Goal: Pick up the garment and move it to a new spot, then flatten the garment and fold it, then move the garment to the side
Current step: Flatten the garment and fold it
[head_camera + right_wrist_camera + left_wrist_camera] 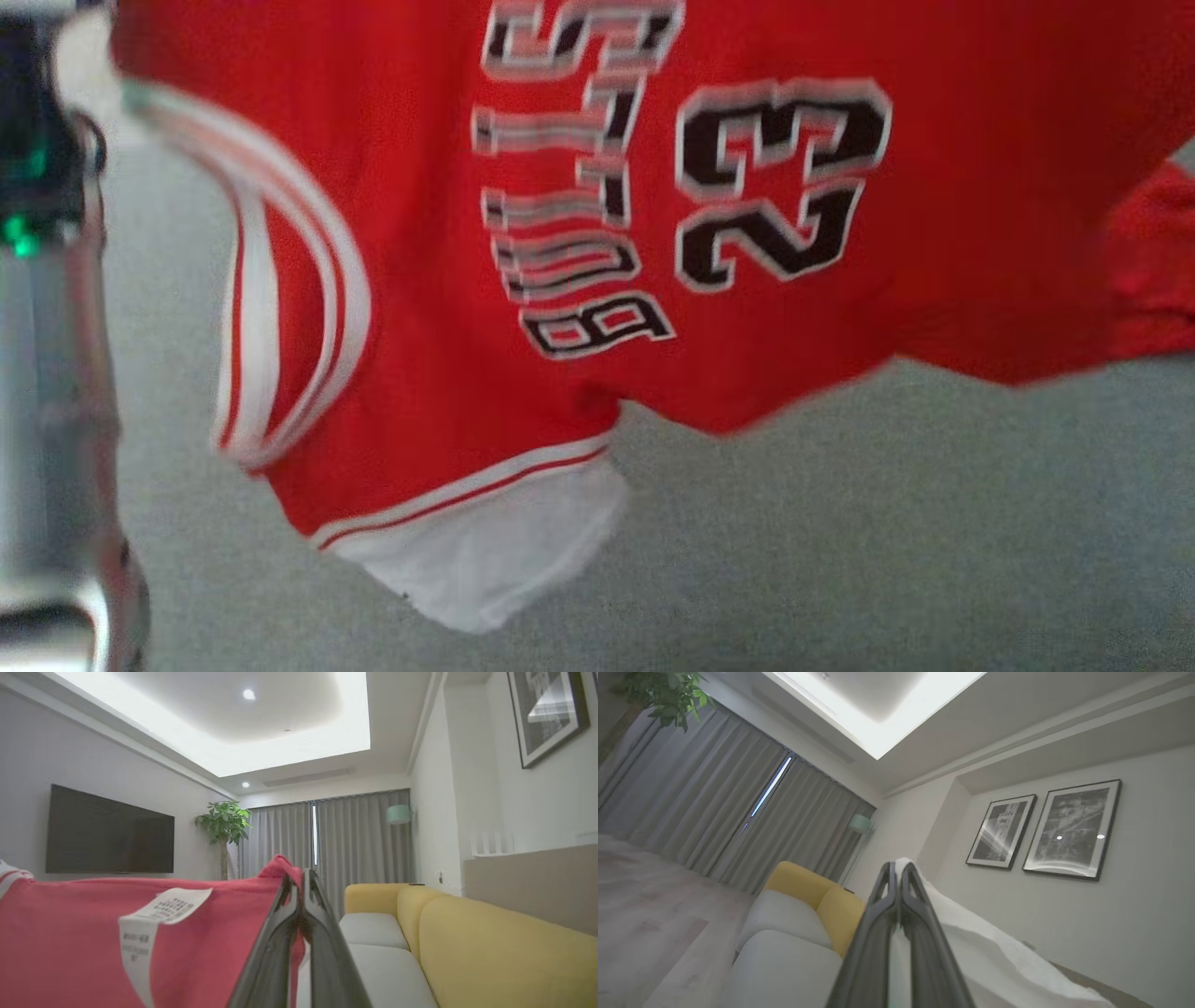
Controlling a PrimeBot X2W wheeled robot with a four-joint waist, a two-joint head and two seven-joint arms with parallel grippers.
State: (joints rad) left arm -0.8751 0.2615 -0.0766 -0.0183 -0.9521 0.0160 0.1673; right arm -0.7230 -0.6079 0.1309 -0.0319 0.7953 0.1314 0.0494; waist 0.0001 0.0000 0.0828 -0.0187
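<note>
Grey surface lies below you in the head view, and the garment hangs above it, with red cloth stretched from 9 o'clock to 3 o'clock across the top of the picture. The number and lettering read sideways from where you look, and the long axis runs side to side. The lowest point is the white inner layer, sagging toward 6 o'clock. I can't tell whether it touches the surface. Your left arm stands blurred at the 9 o'clock edge.

Over to the left wrist view: the left gripper is clenched, fingers pressed together on a white fold of the garment that falls away toward 4 o'clock. A yellow sofa sits behind.

Right wrist view now: the right gripper is pinched tight on a red edge. The body of the cloth spreads toward 9 o'clock, and the care label faces the lens.

So the cloth lies between your two grippers and below both, with neither arm nearer. My read is that you're mid-carry, and the set-down turns on that sagging middle. It should meet the surface first, so lower both ends level and well apart.
</note>
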